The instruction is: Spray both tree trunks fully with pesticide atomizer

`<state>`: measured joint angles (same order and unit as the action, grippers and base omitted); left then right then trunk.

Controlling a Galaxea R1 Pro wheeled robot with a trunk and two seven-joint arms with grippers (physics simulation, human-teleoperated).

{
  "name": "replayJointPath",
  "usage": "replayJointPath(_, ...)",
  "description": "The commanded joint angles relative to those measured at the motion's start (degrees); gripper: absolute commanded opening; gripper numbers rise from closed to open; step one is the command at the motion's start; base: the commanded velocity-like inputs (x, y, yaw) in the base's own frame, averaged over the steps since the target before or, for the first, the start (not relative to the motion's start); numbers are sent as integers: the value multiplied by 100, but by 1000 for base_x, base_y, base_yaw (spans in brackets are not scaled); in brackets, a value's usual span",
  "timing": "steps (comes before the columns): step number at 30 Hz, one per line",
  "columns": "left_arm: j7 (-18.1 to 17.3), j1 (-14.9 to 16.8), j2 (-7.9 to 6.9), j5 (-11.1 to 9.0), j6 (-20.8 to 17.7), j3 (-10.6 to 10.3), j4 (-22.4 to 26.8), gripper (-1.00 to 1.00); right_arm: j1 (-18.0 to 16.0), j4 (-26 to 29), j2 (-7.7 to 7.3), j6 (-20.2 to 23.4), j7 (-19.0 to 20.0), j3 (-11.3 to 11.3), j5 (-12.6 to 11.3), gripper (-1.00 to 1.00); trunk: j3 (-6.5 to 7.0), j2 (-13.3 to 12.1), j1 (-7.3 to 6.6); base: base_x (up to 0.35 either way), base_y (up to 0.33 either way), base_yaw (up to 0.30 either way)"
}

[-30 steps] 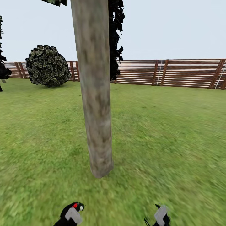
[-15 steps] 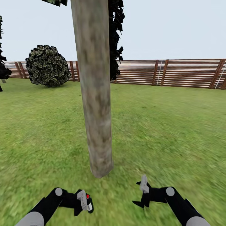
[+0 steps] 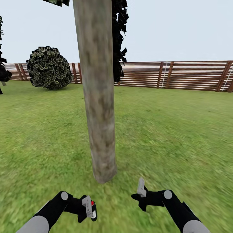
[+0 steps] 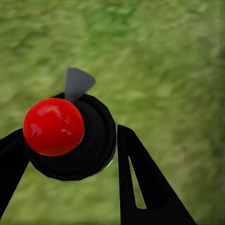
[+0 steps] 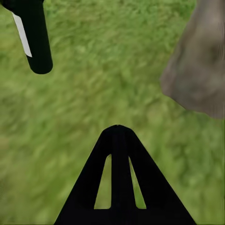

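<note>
While the left gripper [image 4: 70, 154] clamps the red-capped black pesticide atomizer [image 4: 70, 133] and the right gripper [image 3: 139, 198] hangs empty-looking, jaw gap unclear, spray aimed low risks missing the mottled beige-grey tree trunk [image 3: 98, 106].

trunk [image 3: 98, 106]: mottled beige-grey, upright on lawn | atomizer [image 4: 65, 136]: black, red-capped, between left fingers [image 4: 140, 187]

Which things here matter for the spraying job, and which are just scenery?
Job:
- tree trunk
- pesticide atomizer, black with red cap, in the left gripper
- right gripper, empty

Scenery:
- round bush
- wooden fence
- lawn
</note>
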<state>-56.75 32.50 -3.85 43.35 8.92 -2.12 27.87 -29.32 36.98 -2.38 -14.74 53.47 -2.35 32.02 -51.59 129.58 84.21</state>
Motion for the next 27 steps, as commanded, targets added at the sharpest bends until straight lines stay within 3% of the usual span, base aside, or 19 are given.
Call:
replayJointPath(1, 3, 2, 12, 42, 58, -19, 7, -100, -27, 9, 11, -29, 34, -11, 41, -100, -6, 2, -1, 0, 0, 0)
replayJointPath(4, 6, 2, 121, 94, 58, -37, 9, -100, -123, 4, 81, -29, 124, -11, 45, -100, -6, 2, -1, 0, 0, 0)
replayJointPath(10, 6, 19, 324, 414, 39, -35, 177, -100, -200, 2, 272, -29, 162, -13, 50, -100, -6, 2, -1, 0, 0, 0)
replayJointPath(12, 11, 25, 406, 464, 29, -35, 196, -100, -203, 2, 352, -29, 163, -57, 50, -100, -6, 2, -1, 0, 0, 0)
replayJointPath(13, 15, 33, 459, 480, 25, -34, 209, -100, -204, 2, 398, -29, 164, -198, 50, -100, -6, 2, -1, 0, 0, 0)
replayJointPath(17, 30, 84, 564, 493, 23, -34, 265, -100, -213, 2, 432, -29, 164, -486, 50, -100, -6, 2, -1, 0, 0, 0)
replayJointPath(27, 57, 110, 725, 493, 19, -33, 421, -100, -214, 7, 447, -29, 161, -546, 42, -100, -6, 2, -1, 0, 0, 0)
